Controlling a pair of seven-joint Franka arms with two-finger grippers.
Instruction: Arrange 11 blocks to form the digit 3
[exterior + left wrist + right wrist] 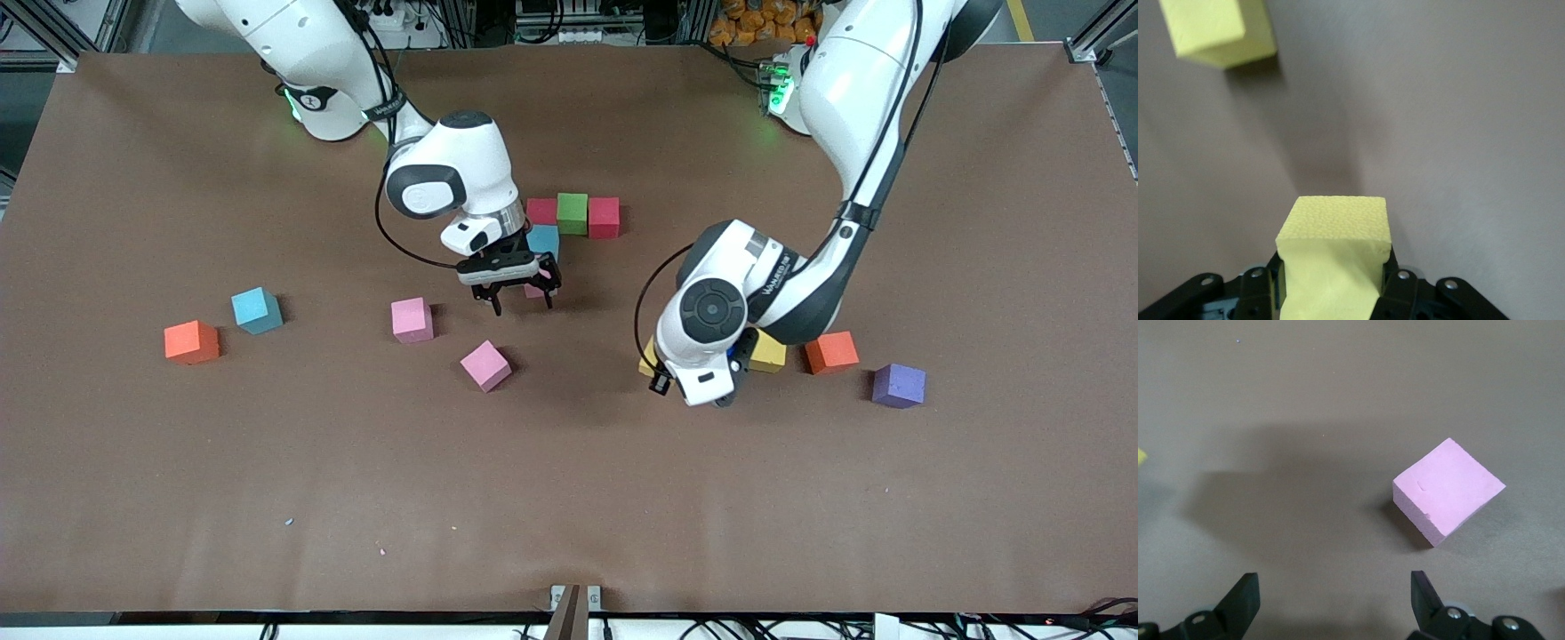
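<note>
While the left gripper (1331, 293) clamps a yellow block (1335, 230), its wrist hides part of that block from the front; the right gripper (520, 298), jaws wide, partly covers a pink block (535, 290).

Red (541, 211), green (573, 213), red (604, 217) blocks abreast — right claw (516, 292) just nearer, open.

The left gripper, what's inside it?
The left gripper is shut on a yellow block. Its lower part is hidden between the fingers; another yellow block lies on the table.
</note>
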